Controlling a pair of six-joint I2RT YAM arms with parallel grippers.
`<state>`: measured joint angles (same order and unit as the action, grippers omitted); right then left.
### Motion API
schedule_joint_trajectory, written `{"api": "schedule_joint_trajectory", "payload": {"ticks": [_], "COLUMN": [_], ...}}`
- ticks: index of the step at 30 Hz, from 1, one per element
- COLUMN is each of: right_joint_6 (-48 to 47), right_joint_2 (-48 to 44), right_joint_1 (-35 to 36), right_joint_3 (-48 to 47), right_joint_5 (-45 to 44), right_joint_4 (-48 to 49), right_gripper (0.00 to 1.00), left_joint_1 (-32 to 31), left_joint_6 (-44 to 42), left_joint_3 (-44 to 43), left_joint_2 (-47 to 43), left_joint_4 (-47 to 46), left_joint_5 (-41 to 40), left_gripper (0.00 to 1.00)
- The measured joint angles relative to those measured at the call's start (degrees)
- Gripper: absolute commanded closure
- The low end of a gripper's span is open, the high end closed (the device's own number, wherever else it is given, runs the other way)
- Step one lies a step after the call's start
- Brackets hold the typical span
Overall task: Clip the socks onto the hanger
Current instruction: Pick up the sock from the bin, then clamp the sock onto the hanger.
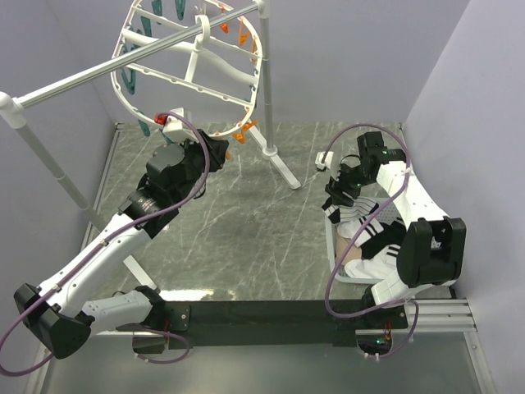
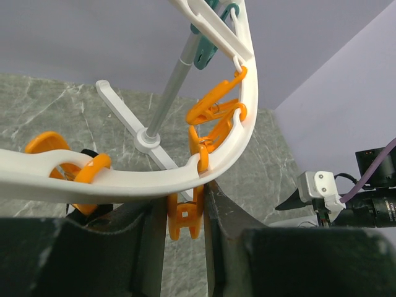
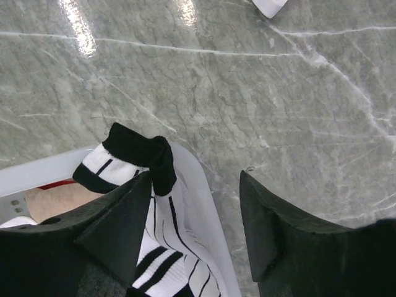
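Left gripper [image 2: 185, 209] pinches an orange clip [image 2: 184, 226], clear only in wrist view.

top: overhead, whole table [image 1: 246, 238] | left wrist: close under hanger [image 2: 124, 179] | right wrist: close over basket [image 3: 207, 204] | top shares both

Bright, sharp; table [image 3: 79, 30] w/ glare streaks.

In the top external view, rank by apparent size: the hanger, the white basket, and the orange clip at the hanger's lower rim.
1. hanger, clearly largest, though it hangs raised, nearer the camera.
2. white basket, partly hidden by the right arm.
3. orange clip, smallest.
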<state>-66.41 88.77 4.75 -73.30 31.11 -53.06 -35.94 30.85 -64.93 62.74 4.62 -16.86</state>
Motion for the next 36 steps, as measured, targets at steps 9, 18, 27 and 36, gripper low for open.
{"api": "schedule_joint_trajectory", "payload": {"ticks": [9, 18, 27, 36], "right_joint_6": [-0.70, 1.40, 13.86, 40.54], "right_joint_2": [0.57, -1.20, -18.01, -23.71], "right_joint_1": [0.00, 0.04, 4.31, 13.31], "right_joint_3": [-0.11, 0.02, 7.43, 17.00], "right_joint_5": [1.03, 4.98, 12.20, 12.24], "right_joint_4": [0.46, 1.46, 14.73, 41.79], "right_gripper": [0.98, 1.00, 1.00, 1.00], "left_joint_1": [0.00, 0.00, 0.02, 0.02], "left_joint_6": [0.00, -0.22, -1.27, -3.08], "left_joint_3": [0.00, 0.00, 0.00, -0.20], "left_joint_2": [0.00, -0.02, -0.57, -1.14], "left_joint_4": [0.42, 0.57, 0.42, 0.50], "left_joint_5": [-1.01, -1.07, -0.31, 2.78], "left_gripper": [0.75, 0.75, 0.76, 0.76]}}
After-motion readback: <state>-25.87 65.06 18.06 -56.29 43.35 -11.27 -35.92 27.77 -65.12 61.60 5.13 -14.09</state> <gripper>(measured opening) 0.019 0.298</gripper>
